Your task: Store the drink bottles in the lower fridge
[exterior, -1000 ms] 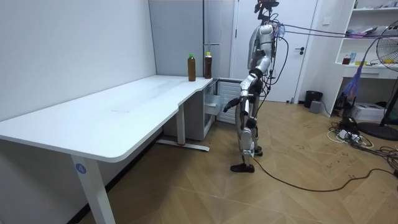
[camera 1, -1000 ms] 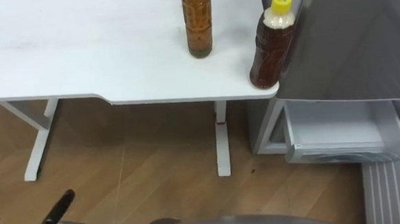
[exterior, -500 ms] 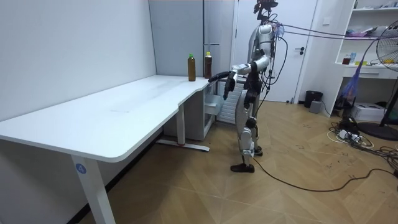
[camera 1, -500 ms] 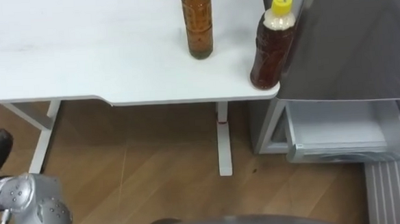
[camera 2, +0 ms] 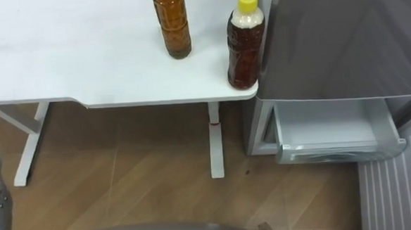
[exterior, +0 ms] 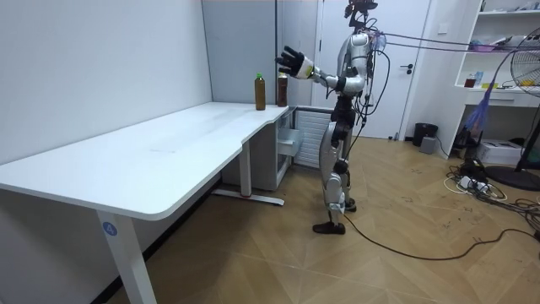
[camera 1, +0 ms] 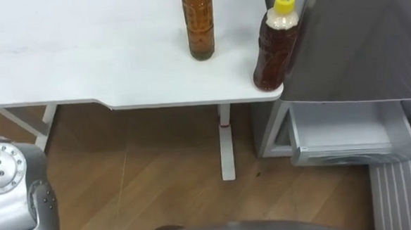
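Two drink bottles (camera 1: 200, 24) (camera 1: 274, 44), one table (camera 1: 83, 58)

You see an amber-brown bottle (camera 1: 199, 27), a yellow-capped dark brown bottle (camera 1: 274, 51), a white table (camera 1: 83, 58), a grey fridge (camera 1: 357, 44), a brown wood-grain floor (camera 1: 146, 188) and your silver left arm (exterior: 290, 62).

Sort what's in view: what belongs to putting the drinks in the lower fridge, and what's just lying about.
Job: yellow-capped bottle and brown bottle, both on the white table; fridge's open lower drawer; raised left hand, open.
Lying about: fan, bin, wall shelves.
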Tool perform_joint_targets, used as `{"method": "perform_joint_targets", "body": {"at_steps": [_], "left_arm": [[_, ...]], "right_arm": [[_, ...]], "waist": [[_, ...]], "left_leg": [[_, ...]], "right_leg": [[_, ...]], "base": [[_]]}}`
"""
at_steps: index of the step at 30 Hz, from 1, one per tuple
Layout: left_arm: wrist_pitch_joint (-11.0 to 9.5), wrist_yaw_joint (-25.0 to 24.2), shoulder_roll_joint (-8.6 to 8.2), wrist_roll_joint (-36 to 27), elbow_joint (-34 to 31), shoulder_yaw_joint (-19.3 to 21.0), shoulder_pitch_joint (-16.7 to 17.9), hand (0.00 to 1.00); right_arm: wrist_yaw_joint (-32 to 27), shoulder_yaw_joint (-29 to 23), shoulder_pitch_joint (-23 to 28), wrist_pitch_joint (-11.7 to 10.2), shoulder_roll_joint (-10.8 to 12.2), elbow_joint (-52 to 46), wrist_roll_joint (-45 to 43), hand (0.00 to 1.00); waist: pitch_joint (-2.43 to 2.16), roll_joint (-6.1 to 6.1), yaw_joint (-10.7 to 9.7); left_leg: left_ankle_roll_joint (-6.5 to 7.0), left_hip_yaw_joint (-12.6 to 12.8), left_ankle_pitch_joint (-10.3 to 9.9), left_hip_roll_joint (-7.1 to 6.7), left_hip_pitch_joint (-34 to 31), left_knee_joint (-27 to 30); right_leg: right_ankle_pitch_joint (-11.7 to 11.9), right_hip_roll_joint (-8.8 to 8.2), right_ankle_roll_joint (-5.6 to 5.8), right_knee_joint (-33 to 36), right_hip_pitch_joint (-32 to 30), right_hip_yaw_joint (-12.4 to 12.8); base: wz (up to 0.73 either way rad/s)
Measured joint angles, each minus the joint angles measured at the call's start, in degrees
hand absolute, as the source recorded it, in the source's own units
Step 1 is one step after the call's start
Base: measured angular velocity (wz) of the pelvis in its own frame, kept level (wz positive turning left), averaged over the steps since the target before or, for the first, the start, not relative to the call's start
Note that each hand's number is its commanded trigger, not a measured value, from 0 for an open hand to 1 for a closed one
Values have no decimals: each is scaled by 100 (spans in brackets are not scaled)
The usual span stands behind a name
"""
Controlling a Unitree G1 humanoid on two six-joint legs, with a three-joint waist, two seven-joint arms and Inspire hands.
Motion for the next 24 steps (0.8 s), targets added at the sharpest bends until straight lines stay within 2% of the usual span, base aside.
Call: {"method": "perform_joint_targets", "body": {"at_steps": [4, 6, 11, 13, 19, 24], "left_arm": [[3, -474, 0, -2, -206, -166, -41, 0], [16, -783, -1, -1, -267, -359, -170, 0], [114, -1499, -3, -4, -495, -684, -238, 0], [160, -1686, -2, -3, -645, -802, -268, 0], [185, -2417, 7, 275, -667, -1261, -680, 0], [391, -3197, -1, 275, -667, -1387, -792, 0]], "right_arm": [[112, 3, -49, -3, 0, 9, -185, 0], [110, 15, -87, 0, 7, 38, -184, 0], [102, 13, -182, -8, 27, 185, -182, 0], [107, 15, -215, -13, 25, 201, -180, 0], [222, 12, -219, -101, 10, 228, -443, 0], [441, 11, -224, -79, 13, 214, -695, 0]], "waist": [[-1, -14, -83], [20, -38, -88], [30, -68, -176], [32, -63, -236], [37, -26, -343], [24, 26, -363]], "left_leg": [[0, 0, 0, -2, -1, 1], [0, -6, 0, -4, -1, -7], [0, -9, 0, -9, -12, -10], [0, -14, 0, -10, -30, 14], [0, -23, 0, -10, -29, 12], [2, 50, 2, -8, -29, -41]], "right_leg": [[0, -1, 0, -6, 1, -5], [0, -1, 0, -8, 0, -4], [-2, -3, 3, -12, -10, 2], [-2, -3, 2, -13, -18, 7], [0, 2, 0, -7, -20, 31], [-1, 2, 1, 16, -99, 145]], "base": [[0], [0], [0], [0], [-1], [-8]]}}
